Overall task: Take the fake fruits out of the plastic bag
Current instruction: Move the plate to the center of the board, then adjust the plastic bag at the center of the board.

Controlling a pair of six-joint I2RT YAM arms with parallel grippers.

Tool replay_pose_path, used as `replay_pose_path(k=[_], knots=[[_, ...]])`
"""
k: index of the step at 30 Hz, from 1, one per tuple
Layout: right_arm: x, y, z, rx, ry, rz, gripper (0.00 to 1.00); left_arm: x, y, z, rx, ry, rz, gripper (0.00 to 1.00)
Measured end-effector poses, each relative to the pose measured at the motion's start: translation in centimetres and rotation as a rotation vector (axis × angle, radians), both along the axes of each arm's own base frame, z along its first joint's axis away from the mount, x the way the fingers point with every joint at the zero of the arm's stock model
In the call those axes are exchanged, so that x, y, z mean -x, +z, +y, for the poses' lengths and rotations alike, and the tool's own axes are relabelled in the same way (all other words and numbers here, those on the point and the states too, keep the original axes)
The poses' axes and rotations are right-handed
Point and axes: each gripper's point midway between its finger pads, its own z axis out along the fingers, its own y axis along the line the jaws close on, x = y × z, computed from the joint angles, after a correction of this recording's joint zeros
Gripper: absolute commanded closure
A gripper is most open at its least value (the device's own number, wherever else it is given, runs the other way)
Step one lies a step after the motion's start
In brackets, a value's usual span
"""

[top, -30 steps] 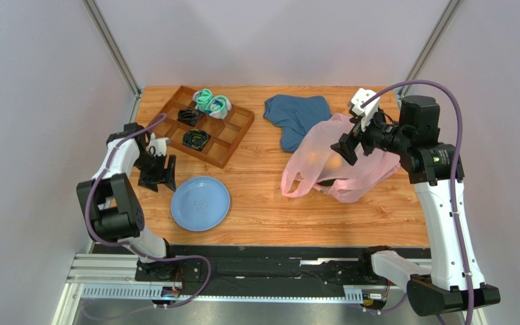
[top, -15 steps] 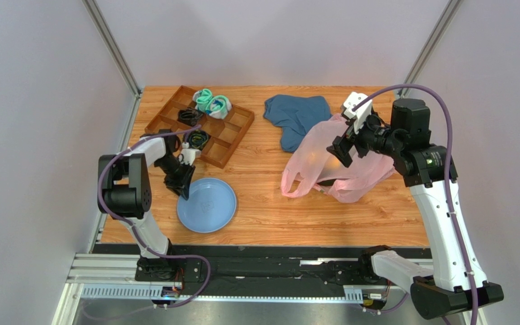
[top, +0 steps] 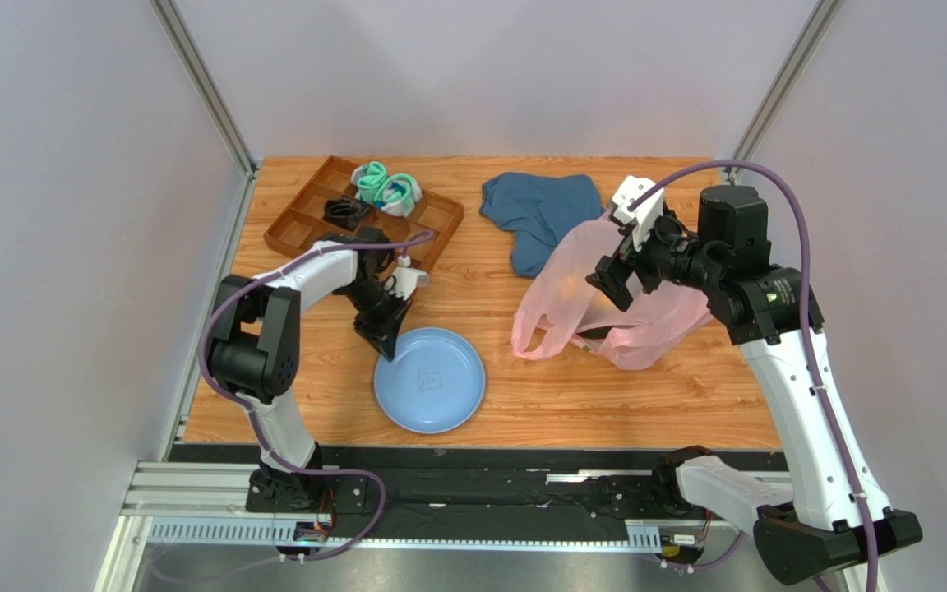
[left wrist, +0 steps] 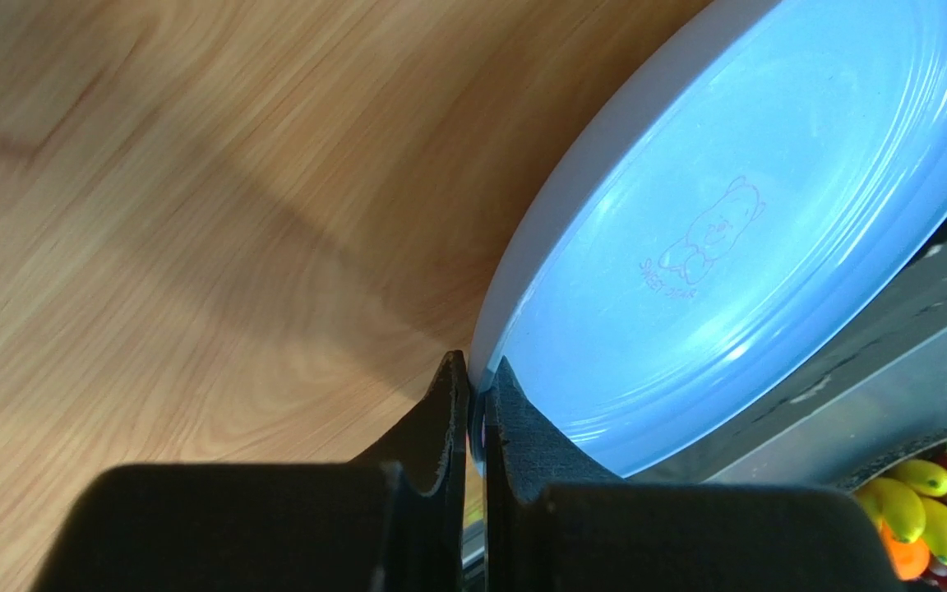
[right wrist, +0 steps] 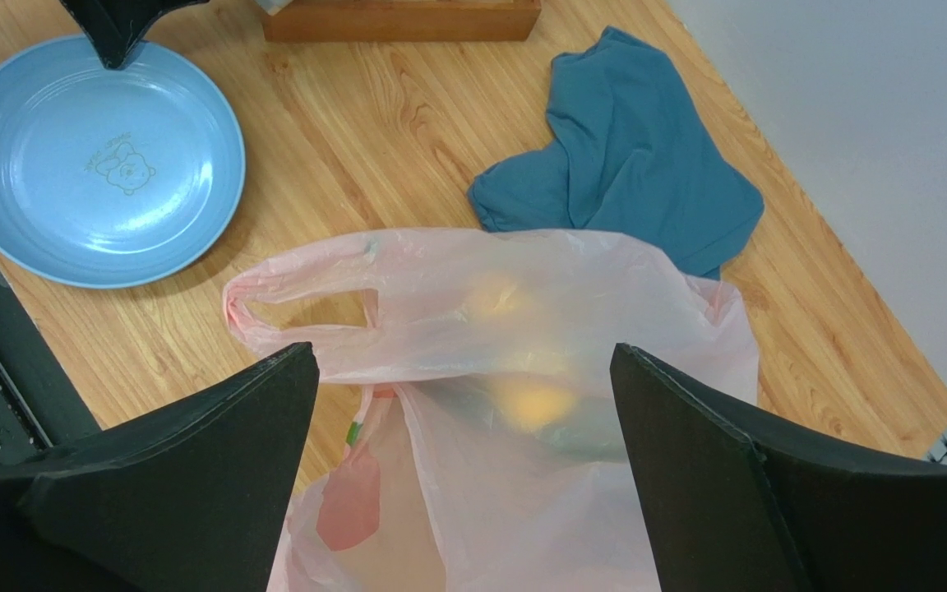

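The pink translucent plastic bag (top: 621, 315) lies crumpled on the right of the table, one handle loop (right wrist: 306, 308) toward the plate. Yellow fake fruits (right wrist: 528, 401) show blurred through the film; the other fruits are hidden inside. My right gripper (right wrist: 464, 354) hovers open high above the bag (right wrist: 565, 493), its jaws wide apart, holding nothing. In the top view it (top: 608, 274) sits over the bag's upper left part. My left gripper (left wrist: 476, 370) is shut on the rim of the blue plate (left wrist: 713, 234), which lies near the table's front middle (top: 432, 380).
A brown wooden compartment tray (top: 423, 241) at the back left holds teal rolled socks (top: 386, 188) and dark items. A dark blue cloth (top: 540, 210) lies behind the bag, touching it. The plate (right wrist: 96, 160) lies left of the bag, bare wood between them.
My left gripper closed on the plate's rim and dragged the plate to the right, toward the table's middle. My right gripper drifted slightly left above the bag, still open.
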Motion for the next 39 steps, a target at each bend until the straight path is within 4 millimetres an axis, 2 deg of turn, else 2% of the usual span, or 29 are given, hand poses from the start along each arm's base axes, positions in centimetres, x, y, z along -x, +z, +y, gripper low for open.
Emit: replay_pose_path(k=[4, 7, 10, 11, 13, 14, 15, 16, 17, 18, 20, 22, 25, 28, 30, 32, 36, 39], knots=[[0.6, -1.4, -0.4, 0.014, -0.014, 0.021, 0.05, -0.3, 0.9, -3.5, 0.036, -0.022, 0.001, 1.00], [1.2, -2.4, -0.7, 0.022, -0.020, 0.037, 0.05, -0.6, 1.0, -6.5, 0.062, -0.050, 0.016, 0.94], [1.7, -3.2, -0.9, 0.028, -0.022, 0.050, 0.05, -0.4, 0.7, -9.3, 0.074, -0.100, 0.037, 0.72], [1.8, -3.4, -0.9, 0.031, -0.024, 0.054, 0.05, 0.0, 0.6, -10.3, 0.078, -0.122, 0.047, 0.61], [2.0, -3.7, -1.1, 0.036, -0.028, 0.061, 0.05, 1.0, 0.6, -12.0, 0.086, -0.164, 0.068, 0.46], [2.1, -3.9, -1.2, 0.041, -0.031, 0.063, 0.05, 1.4, 0.8, -12.7, 0.092, -0.177, 0.077, 0.42], [2.2, -4.0, -1.3, 0.046, -0.035, 0.066, 0.05, 1.8, 0.9, -13.0, 0.091, -0.189, 0.079, 0.39], [2.3, -4.3, -1.5, 0.053, -0.041, 0.068, 0.06, 2.3, 1.3, -13.4, 0.090, -0.200, 0.084, 0.26], [2.3, -4.5, -1.6, 0.059, -0.046, 0.072, 0.06, 2.5, 1.6, -13.4, 0.090, -0.205, 0.077, 0.19], [2.3, -4.7, -1.9, 0.067, -0.057, 0.074, 0.08, 2.4, 2.0, -13.4, 0.091, -0.205, 0.062, 0.16], [2.3, -5.6, -2.3, 0.084, -0.079, 0.089, 0.12, 1.7, 3.6, -13.1, 0.119, -0.205, -0.020, 0.12], [2.1, -7.1, -2.7, 0.106, -0.105, 0.120, 0.16, 0.9, 6.6, -12.7, 0.180, -0.219, -0.164, 0.09], [1.7, -9.4, -3.2, 0.133, -0.139, 0.179, 0.26, -0.3, 13.4, -12.8, 0.322, -0.287, -0.489, 0.11], [1.2, -11.1, -3.4, 0.147, -0.168, 0.233, 0.34, -0.7, 18.9, -14.3, 0.422, -0.409, -0.747, 0.15], [1.1, -11.7, -3.5, 0.151, -0.178, 0.250, 0.40, -0.8, 20.4, -16.0, 0.457, -0.506, -0.844, 0.16], [1.3, -12.0, -3.6, 0.154, -0.189, 0.264, 0.45, -0.9, 19.8, -17.9, 0.463, -0.603, -0.887, 0.18], [2.3, -12.9, -3.9, 0.162, -0.204, 0.319, 0.48, -0.9, 14.9, -21.4, 0.411, -0.779, -0.861, 0.18], [4.1, -14.4, -4.3, 0.168, -0.219, 0.392, 0.50, 0.2, 11.7, -23.8, 0.379, -0.887, -0.840, 0.19]])
